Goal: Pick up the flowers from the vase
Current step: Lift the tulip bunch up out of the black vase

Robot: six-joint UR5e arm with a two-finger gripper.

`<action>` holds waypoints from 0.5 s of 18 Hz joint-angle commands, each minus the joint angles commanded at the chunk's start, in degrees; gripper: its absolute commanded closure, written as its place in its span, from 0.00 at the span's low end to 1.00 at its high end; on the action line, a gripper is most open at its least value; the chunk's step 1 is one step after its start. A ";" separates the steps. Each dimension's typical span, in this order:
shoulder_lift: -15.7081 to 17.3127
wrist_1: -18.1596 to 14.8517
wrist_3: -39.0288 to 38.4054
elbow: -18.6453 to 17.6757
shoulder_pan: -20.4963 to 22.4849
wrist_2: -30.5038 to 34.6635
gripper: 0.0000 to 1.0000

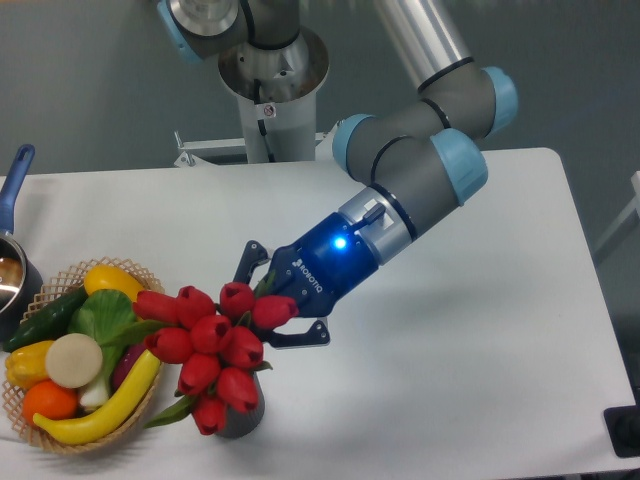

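The flowers (212, 345) are a tight bunch of red tulip buds with green leaves, held above and slightly left of the vase (243, 417). Only a small part of the dark grey vase shows beneath the buds, near the table's front edge. My gripper (268, 305) is shut on the flower stems just behind the buds, reaching in from the upper right with its blue light on. The stems themselves are mostly hidden by the buds and fingers.
A wicker basket (140, 395) with a banana, cucumber, orange and other produce stands at the left, close to the bunch. A pot with a blue handle (14, 180) sits at the far left edge. The robot base (270, 80) is at the back.
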 joint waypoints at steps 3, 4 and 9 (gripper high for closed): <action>0.00 0.00 -0.18 0.09 0.53 -0.09 0.78; 0.00 0.00 -0.18 0.09 0.53 -0.18 0.78; 0.00 0.00 -1.32 0.36 1.84 -2.29 0.78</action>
